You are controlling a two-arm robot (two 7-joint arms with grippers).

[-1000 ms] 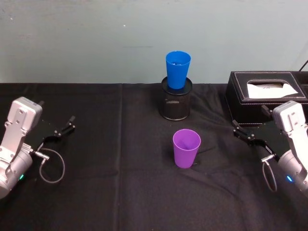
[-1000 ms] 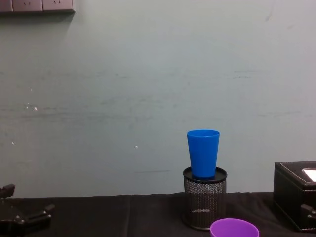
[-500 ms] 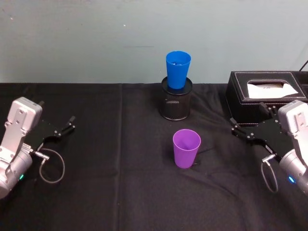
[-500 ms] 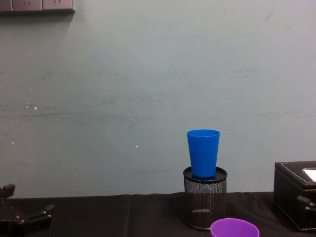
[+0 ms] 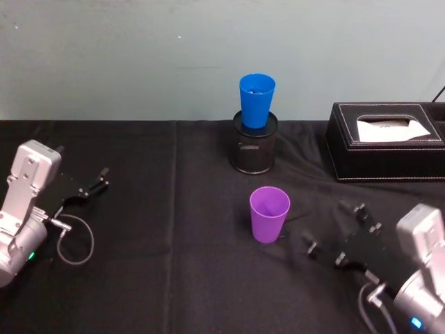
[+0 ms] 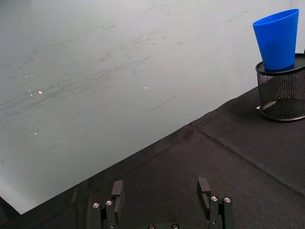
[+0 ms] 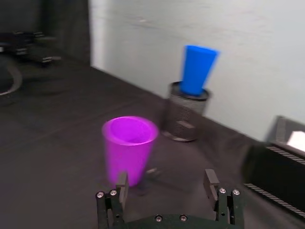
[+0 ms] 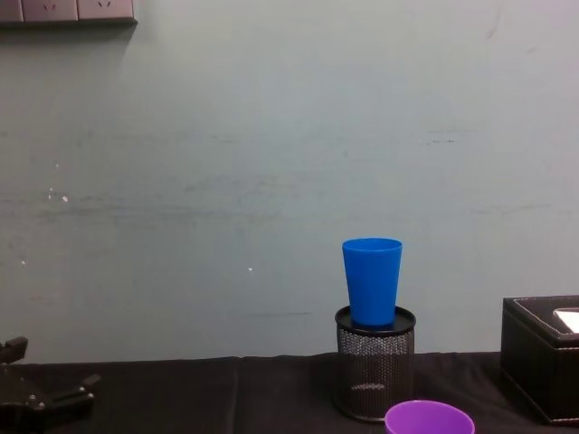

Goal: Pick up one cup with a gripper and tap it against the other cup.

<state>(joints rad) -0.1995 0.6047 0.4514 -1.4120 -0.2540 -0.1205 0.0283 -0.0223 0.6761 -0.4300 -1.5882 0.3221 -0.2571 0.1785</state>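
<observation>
Right claw (image 5: 334, 228) has swung, open, toward the upright purple cup (image 5: 269, 214)

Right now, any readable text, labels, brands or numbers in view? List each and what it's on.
None can be read.
purple cup: plain, no print.
blue cup and mesh pen holder: no marking.
tissue box: no brand to be seen.
left gripper and right gripper, both open: no label legible.
wall sockets: too small to show any marking.
</observation>
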